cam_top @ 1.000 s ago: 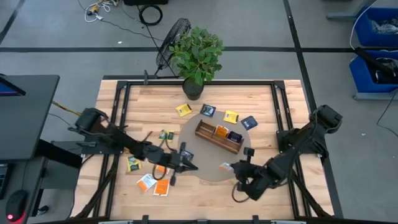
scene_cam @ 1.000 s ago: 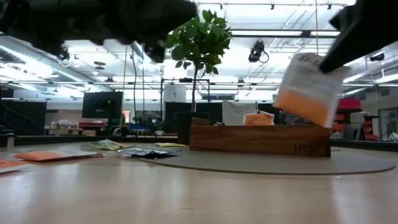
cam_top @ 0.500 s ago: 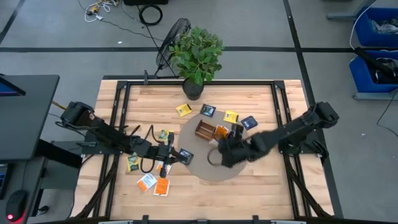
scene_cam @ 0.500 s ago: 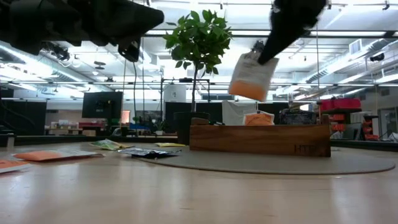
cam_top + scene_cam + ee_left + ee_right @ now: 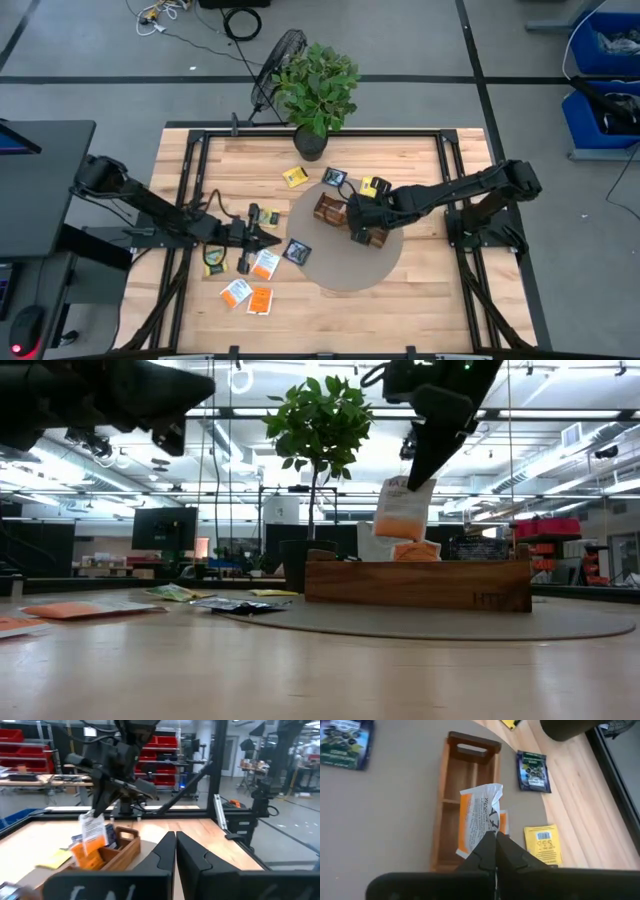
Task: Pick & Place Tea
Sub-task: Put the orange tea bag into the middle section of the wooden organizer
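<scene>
— What surrounds the table [image 5: 420, 300]?
— A grey floor [image 5: 100, 60] crossed by dark lines, with loose cables [image 5: 243, 20] lying on it and blue bins [image 5: 605, 60] at one side.
— And farther back?
— A large hall: bright strip lights [image 5: 560, 415] on the ceiling, a dark monitor [image 5: 164, 528] on a stand, and red shelving [image 5: 30, 755] beside workbenches.
— Anything beside the table?
— A black desk [image 5: 40, 185], and a wire fan [image 5: 277, 62] on the floor.

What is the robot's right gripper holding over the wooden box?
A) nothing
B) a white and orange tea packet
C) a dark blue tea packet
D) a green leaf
B: the right gripper is shut on a white and orange tea packet, which hangs above the wooden box.
</scene>
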You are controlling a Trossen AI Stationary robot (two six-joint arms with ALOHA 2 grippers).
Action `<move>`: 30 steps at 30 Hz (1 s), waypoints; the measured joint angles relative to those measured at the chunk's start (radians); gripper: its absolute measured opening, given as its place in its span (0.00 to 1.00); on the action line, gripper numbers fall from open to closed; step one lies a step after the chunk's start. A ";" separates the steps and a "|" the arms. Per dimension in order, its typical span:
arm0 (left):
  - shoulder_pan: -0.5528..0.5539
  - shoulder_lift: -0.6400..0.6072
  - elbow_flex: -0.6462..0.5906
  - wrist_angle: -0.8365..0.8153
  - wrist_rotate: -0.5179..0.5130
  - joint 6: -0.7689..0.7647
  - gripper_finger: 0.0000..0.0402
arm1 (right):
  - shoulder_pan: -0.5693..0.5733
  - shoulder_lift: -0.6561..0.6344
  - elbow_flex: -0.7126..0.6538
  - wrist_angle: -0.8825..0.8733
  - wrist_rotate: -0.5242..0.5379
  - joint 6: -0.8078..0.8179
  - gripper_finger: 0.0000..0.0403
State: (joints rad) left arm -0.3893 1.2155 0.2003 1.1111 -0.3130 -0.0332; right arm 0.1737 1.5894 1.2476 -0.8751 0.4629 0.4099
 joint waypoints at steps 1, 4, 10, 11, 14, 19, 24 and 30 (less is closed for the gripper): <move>0.000 -0.013 -0.012 -0.002 -0.005 -0.001 0.05 | -0.007 0.000 0.000 -0.002 -0.001 0.000 0.00; 0.000 -0.022 -0.030 0.003 -0.009 -0.013 0.05 | -0.029 0.000 0.000 -0.006 -0.011 0.005 0.00; -0.001 -0.021 -0.031 -0.010 -0.008 -0.011 0.05 | -0.059 0.008 -0.052 0.006 -0.055 0.011 0.00; -0.001 -0.021 -0.031 -0.007 -0.008 -0.010 0.05 | -0.061 0.008 -0.064 0.013 -0.054 0.012 0.00; -0.001 -0.021 -0.031 -0.002 -0.008 -0.009 0.05 | -0.067 0.008 -0.091 0.022 -0.054 0.020 0.00; -0.001 -0.021 -0.031 -0.002 -0.008 -0.009 0.05 | -0.074 0.008 -0.124 0.076 -0.065 0.017 0.00; -0.001 -0.021 -0.031 -0.007 -0.008 -0.023 0.05 | -0.085 0.008 -0.147 0.108 -0.087 0.023 0.00; -0.001 -0.020 -0.031 -0.010 -0.008 -0.029 0.05 | -0.100 0.008 -0.176 0.144 -0.115 -0.002 0.00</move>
State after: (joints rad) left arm -0.3904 1.1954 0.1692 1.1008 -0.3214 -0.0627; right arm 0.0738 1.5974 1.0716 -0.7315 0.3477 0.4080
